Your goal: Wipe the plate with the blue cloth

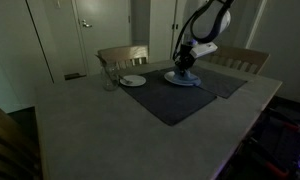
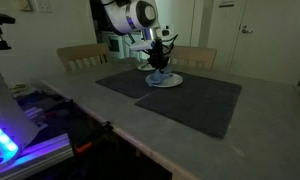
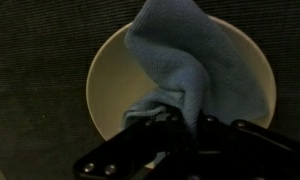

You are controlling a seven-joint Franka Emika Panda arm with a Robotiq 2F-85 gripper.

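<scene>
Your gripper [image 3: 175, 118] is clamped on the blue cloth [image 3: 175, 50], with the fabric bunched between its fingers and trailing down into the pale round plate [image 3: 102, 80]. In the wrist view the cloth covers the middle and right part of the plate, while the left part of the rim and bowl stays bare. The plate rests on a dark woven placemat [image 3: 40, 60].

In both exterior views your arm [image 2: 130, 15] reaches down from above, with the gripper [image 1: 183, 62] upright over the plate [image 1: 182, 80] at the far side of the worktop [image 1: 90, 130]. There the cloth [image 2: 162, 72] shows as a blue heap under the gripper [image 2: 162, 52], resting on the plate [image 2: 163, 83]. From these views you cannot tell how hard it presses.

In an exterior view a second, smaller plate [image 1: 133, 80] lies to the left of your gripper, at the far left corner of the big dark placemat [image 1: 165, 102]. What looks like a clear glass [image 1: 110, 78] stands just beside it on the bare worktop. Two wooden chairs are drawn up at the far edge, one behind the glass [image 1: 123, 54] and one to the right of the arm [image 1: 242, 60]. The near half of the grey worktop [image 2: 190, 150] lies in dim light.
</scene>
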